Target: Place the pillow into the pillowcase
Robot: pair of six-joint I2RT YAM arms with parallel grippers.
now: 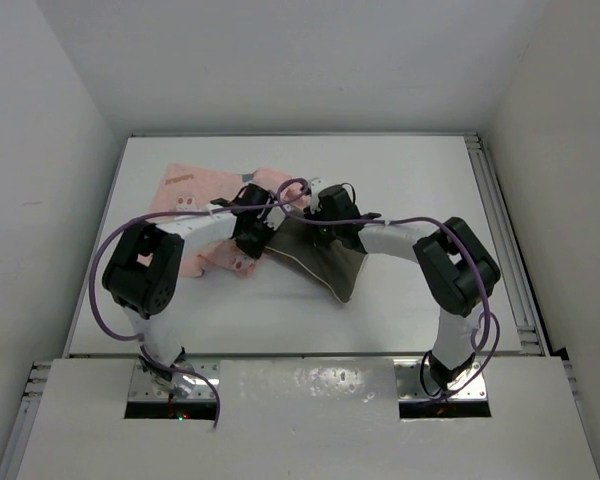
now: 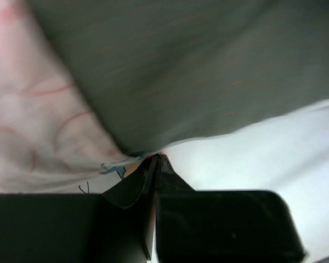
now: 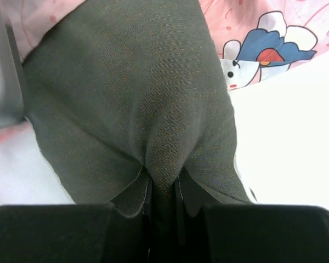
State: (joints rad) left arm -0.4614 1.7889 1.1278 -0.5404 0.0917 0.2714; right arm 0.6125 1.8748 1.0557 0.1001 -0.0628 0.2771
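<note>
The pillow (image 1: 325, 258) lies near the middle of the table (image 1: 410, 180). Its far end touches the pillowcase (image 1: 190, 188), which sits bunched up on its left. The right gripper (image 3: 163, 185) is squeezed tight on a fold of the pillow. The left gripper (image 2: 156, 160) is pressed together right at the pillowcase's hem and seems to nip it. If it has caught both layers, the mouth may stay closed and the pillow would just push the case along. The two arms are very close and could bump. There is bare table in front and to the right, and walls (image 1: 50, 150) stand all around.
</note>
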